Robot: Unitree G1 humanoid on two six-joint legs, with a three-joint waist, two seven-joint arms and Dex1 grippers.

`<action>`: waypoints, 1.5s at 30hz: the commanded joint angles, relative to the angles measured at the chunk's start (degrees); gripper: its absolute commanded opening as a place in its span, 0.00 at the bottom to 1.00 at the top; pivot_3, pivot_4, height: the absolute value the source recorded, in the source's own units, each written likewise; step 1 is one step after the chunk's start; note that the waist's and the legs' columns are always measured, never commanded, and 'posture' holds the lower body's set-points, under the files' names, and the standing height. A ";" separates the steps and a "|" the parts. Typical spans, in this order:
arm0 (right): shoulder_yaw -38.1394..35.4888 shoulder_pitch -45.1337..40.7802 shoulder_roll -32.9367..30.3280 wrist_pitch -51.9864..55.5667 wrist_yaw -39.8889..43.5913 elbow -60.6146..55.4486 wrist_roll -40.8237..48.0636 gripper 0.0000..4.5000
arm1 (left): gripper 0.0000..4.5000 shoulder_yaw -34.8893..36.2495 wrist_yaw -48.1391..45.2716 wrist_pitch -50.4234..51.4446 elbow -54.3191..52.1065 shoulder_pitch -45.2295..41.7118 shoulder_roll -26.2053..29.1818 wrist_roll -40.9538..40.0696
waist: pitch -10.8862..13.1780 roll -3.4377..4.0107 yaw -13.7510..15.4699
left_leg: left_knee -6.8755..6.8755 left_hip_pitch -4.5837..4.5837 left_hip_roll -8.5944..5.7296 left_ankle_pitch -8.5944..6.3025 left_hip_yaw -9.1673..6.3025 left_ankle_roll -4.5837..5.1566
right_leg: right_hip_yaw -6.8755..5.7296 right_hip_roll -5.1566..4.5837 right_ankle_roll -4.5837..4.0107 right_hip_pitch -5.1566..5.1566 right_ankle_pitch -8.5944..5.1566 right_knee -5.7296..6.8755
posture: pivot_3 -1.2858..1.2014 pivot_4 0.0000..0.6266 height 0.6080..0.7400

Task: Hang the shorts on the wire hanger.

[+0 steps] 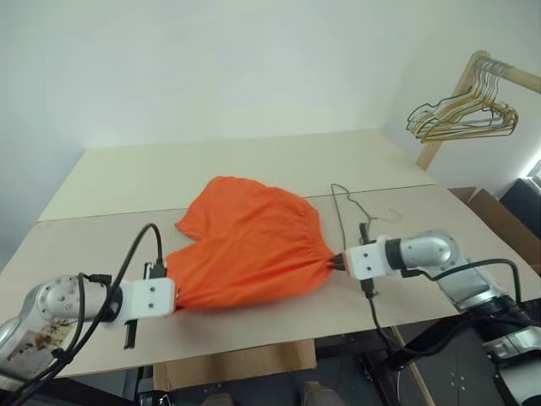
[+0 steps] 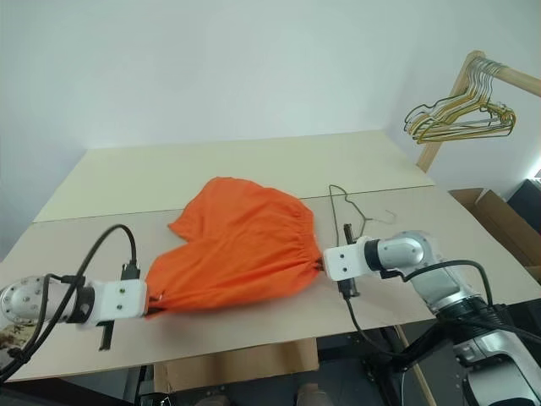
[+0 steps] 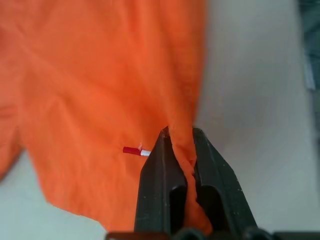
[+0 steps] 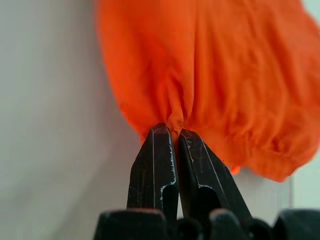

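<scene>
Altogether one pair of orange shorts (image 1: 249,245) lies spread on the pale counter (image 1: 254,165), and one thin dark wire hanger (image 1: 348,211) lies flat on the counter just beside the waistband end of the shorts, toward the robot's right. A bunch of gold and pale wire hangers (image 1: 463,114) hangs on a wooden rack (image 1: 473,72) at the far right, well apart from the shorts. A cardboard box (image 1: 499,220) stands beyond the right edge of the counter.

The left gripper (image 3: 181,147) is closed tight on a fold of the shorts' edge, near a small red and white tag (image 3: 136,150). The right gripper (image 4: 171,131) is likewise pinched shut on the gathered waistband. The fabric is stretched between both grippers.
</scene>
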 commanded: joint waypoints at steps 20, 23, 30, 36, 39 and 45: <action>1.06 2.96 0.38 8.12 8.78 -7.30 1.41 0.20 | 0.29 5.29 -3.79 8.14 -9.04 4.50 3.64 -0.35 | 0.05 -0.09 2.55 | 0.00 0.04 0.01 0.00 0.14 0.00 | 0.05 -0.01 -0.21 -0.07 -0.17 0.05 | 0.54 0.00 1.00; -0.26 4.30 -1.87 9.52 10.39 -9.39 2.23 0.40 | 0.46 8.73 -5.47 6.47 -7.87 5.46 3.84 -0.95 | 0.06 -0.09 2.78 | 0.00 0.03 0.02 0.00 0.17 0.00 | 0.05 -0.01 -0.12 -0.09 -0.26 0.04 | 0.54 0.00 1.00; -7.52 5.50 -7.85 13.96 12.29 -10.01 9.36 0.89 | 0.92 23.09 -12.62 2.62 -1.62 12.17 3.59 -1.00 | 0.10 -0.13 2.62 | -0.01 0.02 0.04 0.00 0.22 0.00 | 0.03 -0.02 -0.20 -0.13 -0.40 0.02 | 0.54 0.00 1.00; -11.92 -5.23 -1.44 36.24 -2.53 -1.41 7.26 0.99 | 1.00 23.97 -7.54 -4.72 8.36 8.82 2.69 3.58 | 0.12 -0.14 2.16 | -0.01 0.18 0.12 0.01 0.33 -0.02 | 0.05 0.00 -0.23 -0.14 -0.39 0.11 | 0.54 0.00 1.00; -15.22 -12.94 7.36 52.35 -16.54 6.38 6.68 0.99 | 1.00 23.12 -6.38 -2.09 7.23 0.90 -2.92 -6.74 | 0.11 -0.14 2.35 | -0.01 0.11 0.14 0.02 0.33 -0.05 | 0.02 0.00 -0.26 -0.22 -0.37 0.13 | 0.53 0.00 1.00; -21.76 -19.84 20.17 64.55 -37.14 19.63 6.19 0.99 | 1.00 21.27 -6.00 1.73 5.27 -7.05 -10.02 -18.69 | -0.06 -0.19 2.57 | -0.01 -0.95 0.05 0.03 0.21 -0.08 | 0.01 0.03 -0.22 -1.21 0.16 0.27 | 0.53 0.00 1.00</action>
